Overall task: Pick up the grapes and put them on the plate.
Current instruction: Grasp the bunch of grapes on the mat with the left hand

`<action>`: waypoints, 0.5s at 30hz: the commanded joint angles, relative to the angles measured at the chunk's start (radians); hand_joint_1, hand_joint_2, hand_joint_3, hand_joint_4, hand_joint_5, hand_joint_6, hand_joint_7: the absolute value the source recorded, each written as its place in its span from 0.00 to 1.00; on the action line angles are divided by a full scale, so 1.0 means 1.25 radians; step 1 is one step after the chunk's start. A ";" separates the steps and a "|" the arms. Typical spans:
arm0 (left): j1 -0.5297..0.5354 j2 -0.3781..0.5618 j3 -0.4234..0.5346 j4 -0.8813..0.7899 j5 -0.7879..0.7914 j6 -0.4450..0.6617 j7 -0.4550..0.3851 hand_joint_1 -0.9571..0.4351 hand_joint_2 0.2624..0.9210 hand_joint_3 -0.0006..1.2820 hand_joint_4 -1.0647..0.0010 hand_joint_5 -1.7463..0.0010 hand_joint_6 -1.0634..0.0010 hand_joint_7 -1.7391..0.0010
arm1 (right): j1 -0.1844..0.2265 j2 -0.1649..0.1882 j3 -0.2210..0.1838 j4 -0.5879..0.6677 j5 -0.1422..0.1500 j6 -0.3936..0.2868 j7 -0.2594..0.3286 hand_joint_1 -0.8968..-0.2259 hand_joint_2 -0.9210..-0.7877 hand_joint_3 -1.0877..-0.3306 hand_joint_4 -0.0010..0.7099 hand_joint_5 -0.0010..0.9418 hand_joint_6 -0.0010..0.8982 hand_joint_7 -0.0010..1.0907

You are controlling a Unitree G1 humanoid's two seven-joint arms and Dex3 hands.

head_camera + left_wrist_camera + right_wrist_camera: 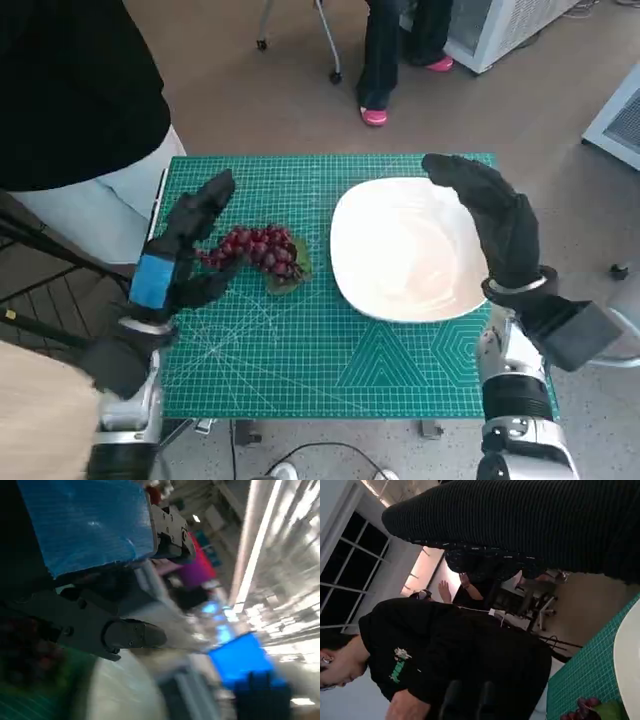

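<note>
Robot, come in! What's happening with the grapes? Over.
Left hand open above grapes, no grip yet. Right hand open over plate. Nothing between them.

The grapes (258,250) are a small bunch of dark red balls with a green leaf at one end (the end nearer the plate). They lie flat on the green mat (300,350), toward its left edge. The plate (405,250) is big, white and looks empty, near the mat's right edge.
</note>
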 commanded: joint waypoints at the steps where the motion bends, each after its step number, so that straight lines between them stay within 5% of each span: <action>1: -0.019 0.087 -0.037 -0.097 0.229 0.140 0.041 0.38 1.00 0.07 0.83 1.00 0.79 0.93 | 0.002 0.000 0.001 0.004 0.000 0.009 0.003 0.60 0.00 0.75 0.47 0.00 0.36 0.00; 15: -0.120 0.103 -0.169 -0.123 0.406 0.467 -0.063 0.37 0.84 0.00 0.95 1.00 0.78 0.99 | 0.005 0.000 0.002 0.005 -0.003 0.001 0.003 0.60 0.00 0.76 0.47 0.00 0.36 0.00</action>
